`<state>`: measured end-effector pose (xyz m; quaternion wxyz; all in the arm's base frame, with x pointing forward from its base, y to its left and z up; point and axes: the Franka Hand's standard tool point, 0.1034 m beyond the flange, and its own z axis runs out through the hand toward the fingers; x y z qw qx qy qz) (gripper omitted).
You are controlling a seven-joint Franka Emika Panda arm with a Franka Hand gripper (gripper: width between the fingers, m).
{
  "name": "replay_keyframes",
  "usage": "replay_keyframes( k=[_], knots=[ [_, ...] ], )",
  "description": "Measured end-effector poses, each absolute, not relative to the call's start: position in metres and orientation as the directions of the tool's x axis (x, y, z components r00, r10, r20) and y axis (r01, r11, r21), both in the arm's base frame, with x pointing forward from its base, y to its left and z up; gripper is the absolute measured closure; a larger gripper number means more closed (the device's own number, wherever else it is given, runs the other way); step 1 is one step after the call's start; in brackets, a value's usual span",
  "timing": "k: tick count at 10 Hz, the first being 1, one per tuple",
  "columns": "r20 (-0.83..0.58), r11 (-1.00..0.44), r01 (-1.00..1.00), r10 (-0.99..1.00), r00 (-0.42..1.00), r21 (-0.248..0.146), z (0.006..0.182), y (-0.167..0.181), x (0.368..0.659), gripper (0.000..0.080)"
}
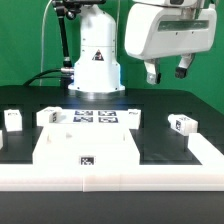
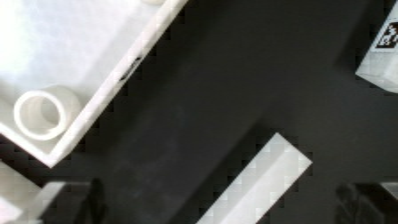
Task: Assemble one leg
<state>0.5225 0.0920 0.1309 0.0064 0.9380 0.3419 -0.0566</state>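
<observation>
White rail (image 1: 150, 180) lay nearest, panel (image 1: 88, 148) just behind it. I noted jaws spread wide, holding nothing, high over the worktop (image 1: 160, 140). Leg (image 1: 182, 124) sat at the exterior view's right, apart from panel.

Marker board (image 1: 90, 118) behind panel (image 1: 88, 150) — leg (image 1: 182, 124) at exterior view's right, all on table (image 1: 165, 150).

The white arm (image 1: 97, 55) stands at the back of the worktop (image 1: 160, 142). Its end effector (image 1: 167, 72) hangs high in the air, toward the exterior view's right, and points down. The two fingers (image 1: 150, 74) are spread apart with nothing between them. In the wrist view the fingertips (image 2: 50, 200) show far apart.
</observation>
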Motion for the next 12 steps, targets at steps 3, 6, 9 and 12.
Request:
replay_keyframes(
  k=[3,6,9,12],
  knots=[
    [-0.122,-0.784,0.62,0.618,0.777,-0.027,0.132,0.093,0.522,0.015],
    [-0.122,-0.785,0.619,0.618,0.777,-0.028,0.131,0.093,0.522,0.015],
    [-0.118,-0.758,0.651,0.65,0.751,-0.032,0.13,0.092,0.52,0.015],
    [-0.089,-0.573,0.818,0.819,0.568,-0.048,0.111,0.072,0.487,0.015]
  ],
)
